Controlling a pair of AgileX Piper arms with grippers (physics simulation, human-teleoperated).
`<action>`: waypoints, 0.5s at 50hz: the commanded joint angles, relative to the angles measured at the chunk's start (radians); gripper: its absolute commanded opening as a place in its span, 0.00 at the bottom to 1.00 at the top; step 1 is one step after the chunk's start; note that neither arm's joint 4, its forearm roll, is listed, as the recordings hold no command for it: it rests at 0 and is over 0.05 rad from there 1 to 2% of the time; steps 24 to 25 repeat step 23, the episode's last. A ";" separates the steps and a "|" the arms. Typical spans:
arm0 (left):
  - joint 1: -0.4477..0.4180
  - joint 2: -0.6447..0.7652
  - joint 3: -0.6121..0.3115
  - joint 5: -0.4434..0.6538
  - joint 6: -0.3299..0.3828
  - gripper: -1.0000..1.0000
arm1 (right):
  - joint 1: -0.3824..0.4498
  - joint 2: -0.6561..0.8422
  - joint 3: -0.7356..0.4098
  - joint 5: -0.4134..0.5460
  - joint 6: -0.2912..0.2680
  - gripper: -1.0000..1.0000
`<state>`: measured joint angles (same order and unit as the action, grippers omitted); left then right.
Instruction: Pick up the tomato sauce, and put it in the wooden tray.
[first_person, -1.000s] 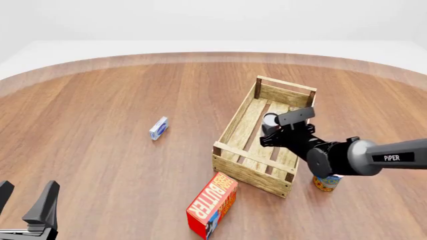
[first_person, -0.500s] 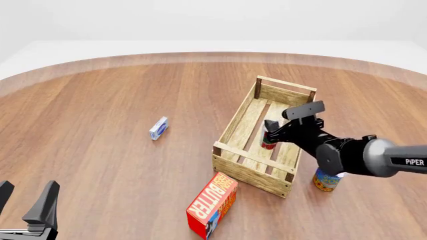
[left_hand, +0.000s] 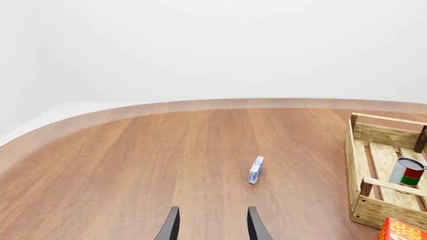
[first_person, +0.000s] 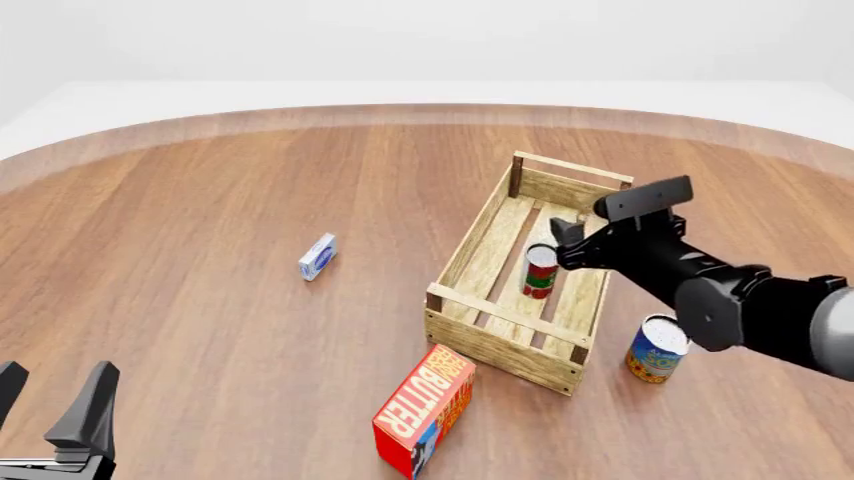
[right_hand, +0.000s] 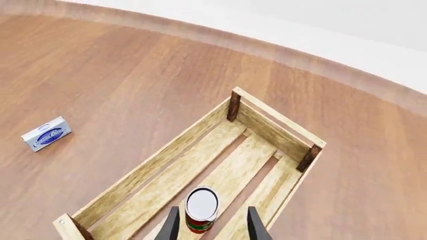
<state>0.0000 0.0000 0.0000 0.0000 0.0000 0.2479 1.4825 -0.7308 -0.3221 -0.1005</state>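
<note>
The left gripper (first_person: 54, 420) hangs at the near left with jaws parted on nothing, a small blue box (first_person: 316, 257) well ahead of them. The tomato sauce (first_person: 539, 272) stands upright on the wooden tray's (first_person: 497, 345) slats, just below the right gripper's (right_hand: 209, 225) spread jaws, untouched.

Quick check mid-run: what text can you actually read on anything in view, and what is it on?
"BUTTER": on the red-orange box, running up its face.
Tomato sauce label: too small to read.
Blue-and-orange can: print too small.
Small blue-and-white box: logo blurred, unreadable.
</note>
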 joint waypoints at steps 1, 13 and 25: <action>0.000 0.000 0.000 0.000 0.000 1.00 | -0.003 -0.100 0.022 0.054 -0.005 1.00; 0.000 0.000 0.000 0.000 0.000 1.00 | -0.015 -0.235 0.061 0.122 -0.017 1.00; 0.000 0.000 0.000 0.000 0.000 1.00 | -0.016 -0.347 0.090 0.175 -0.004 1.00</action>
